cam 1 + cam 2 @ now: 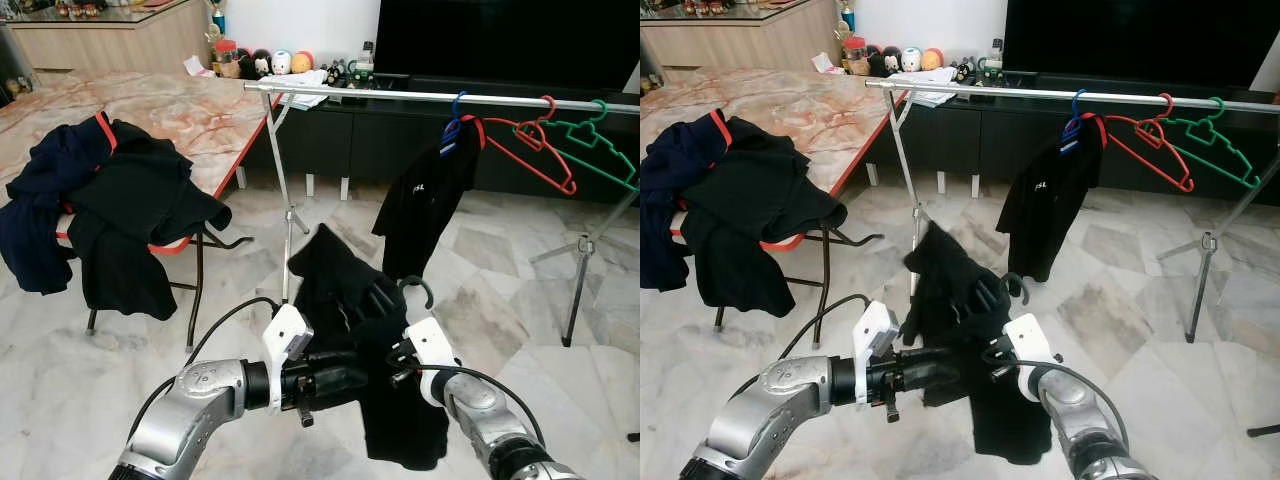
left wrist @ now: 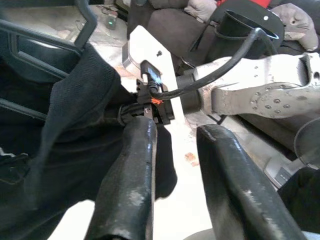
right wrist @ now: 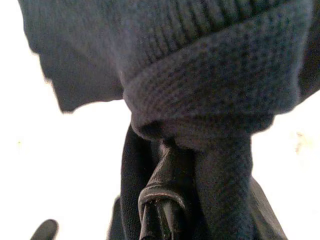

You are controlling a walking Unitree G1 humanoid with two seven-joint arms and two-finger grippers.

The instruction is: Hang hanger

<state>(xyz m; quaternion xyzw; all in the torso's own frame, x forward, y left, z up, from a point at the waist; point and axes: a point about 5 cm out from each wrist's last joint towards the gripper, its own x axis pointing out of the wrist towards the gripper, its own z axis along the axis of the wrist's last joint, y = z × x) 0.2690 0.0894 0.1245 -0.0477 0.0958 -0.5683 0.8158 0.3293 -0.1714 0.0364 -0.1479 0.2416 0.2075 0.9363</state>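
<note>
A black garment (image 1: pixel 345 300) on a dark hanger (image 1: pixel 421 289), whose hook curls up at its right shoulder, hangs limp between the two grippers, well short of and below the silver clothes rail (image 1: pixel 440 96). The right gripper (image 1: pixel 398 352) is clamped on the knit fabric. The left gripper (image 1: pixel 330 378) reaches in from the left, its fingers (image 2: pixel 131 190) apart beside the cloth.

Silver arms, white wrist housings, black cables, seemingly scuffed black gripper fingers (image 2: pixel 127 185).
</note>
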